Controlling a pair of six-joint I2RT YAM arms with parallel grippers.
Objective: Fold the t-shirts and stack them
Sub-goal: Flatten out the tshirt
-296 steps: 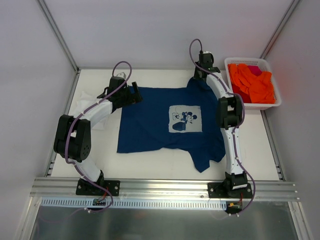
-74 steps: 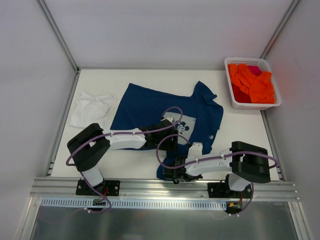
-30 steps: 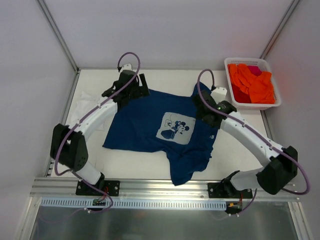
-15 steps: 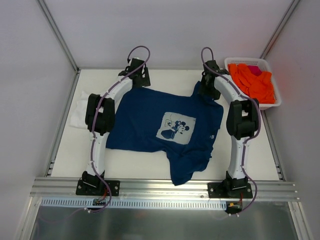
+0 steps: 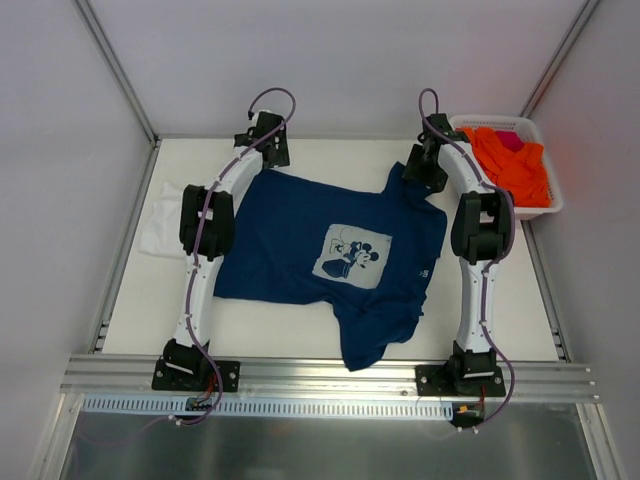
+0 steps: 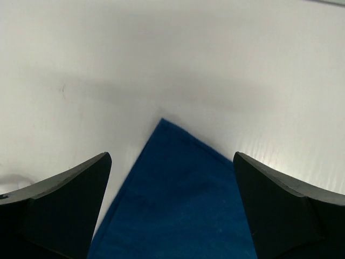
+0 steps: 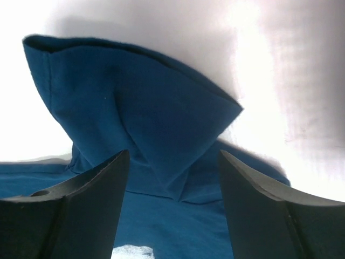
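**Let go of the spread tee**

Released the navy t-shirt (image 5: 330,255) within the last second and drew back just past its far edge. Holding nothing now: left end effector (image 6: 171,159) spread wide over the far-left corner, right end effector (image 7: 173,156) wide over the humped far sleeve. Leaves the shirt print-up mid counter (image 5: 330,155), near sleeve seemingly bunched. Leaves the white t-shirt (image 5: 165,215) beside it. Ready for folding.
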